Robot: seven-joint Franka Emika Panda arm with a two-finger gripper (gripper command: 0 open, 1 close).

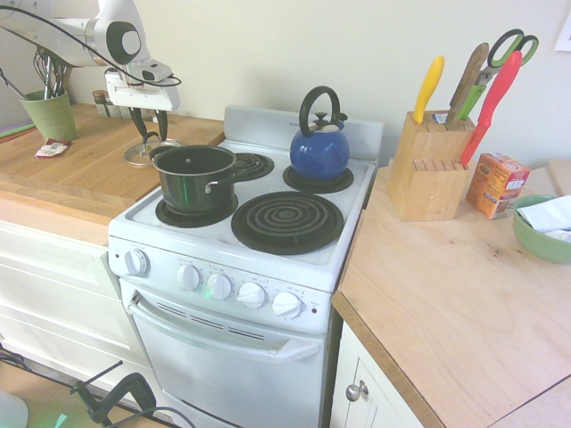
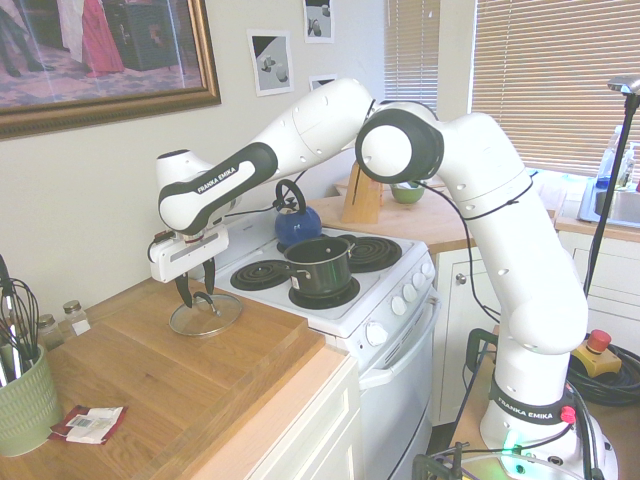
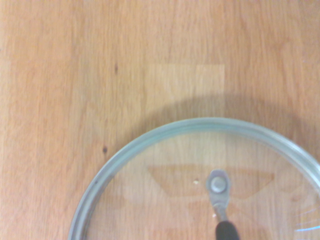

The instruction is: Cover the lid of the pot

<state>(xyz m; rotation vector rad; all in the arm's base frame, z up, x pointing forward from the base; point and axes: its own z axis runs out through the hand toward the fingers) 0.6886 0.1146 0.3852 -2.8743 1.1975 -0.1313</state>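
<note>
Step in hand: grasping the glass lid (image 2: 227, 318), which is on the wooden counter (image 2: 150, 345) beside the stove (image 2: 372, 311). Gripper (image 2: 198, 299) has its fingers spread astride the lid's arched handle (image 3: 227, 231). Next, prob.: close, lift clear, carry to the dark pot (image 2: 325, 268) atop stove, lower level.

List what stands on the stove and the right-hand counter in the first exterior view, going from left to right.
Pot, blue kettle, knife block, orange box, green bowl.
</note>
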